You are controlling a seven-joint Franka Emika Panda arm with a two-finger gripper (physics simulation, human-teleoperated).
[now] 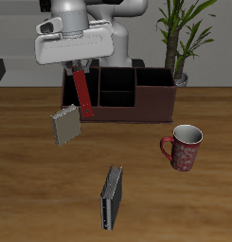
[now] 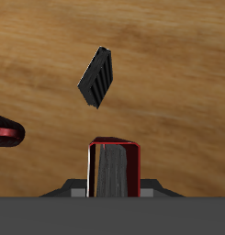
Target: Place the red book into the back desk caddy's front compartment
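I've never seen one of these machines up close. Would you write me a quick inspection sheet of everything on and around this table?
Surface: brown wooden table, no spills seen.
Job's things: thin dark-red hardcover book hanging tilted from the claw, above the table; long dark-brown desk caddy at the back.
Clutter: grey-beige book, black book, red patterned mug.
Claw: claw shut on the red book.
Cables: nothing seen.
Surroundings: green potted plant behind the caddy.

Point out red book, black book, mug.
red book (image 1: 83, 94), exterior view, middle of the cover.
black book (image 1: 112, 197), exterior view, middle of its upper face.
mug (image 1: 187, 148), exterior view, outer wall.
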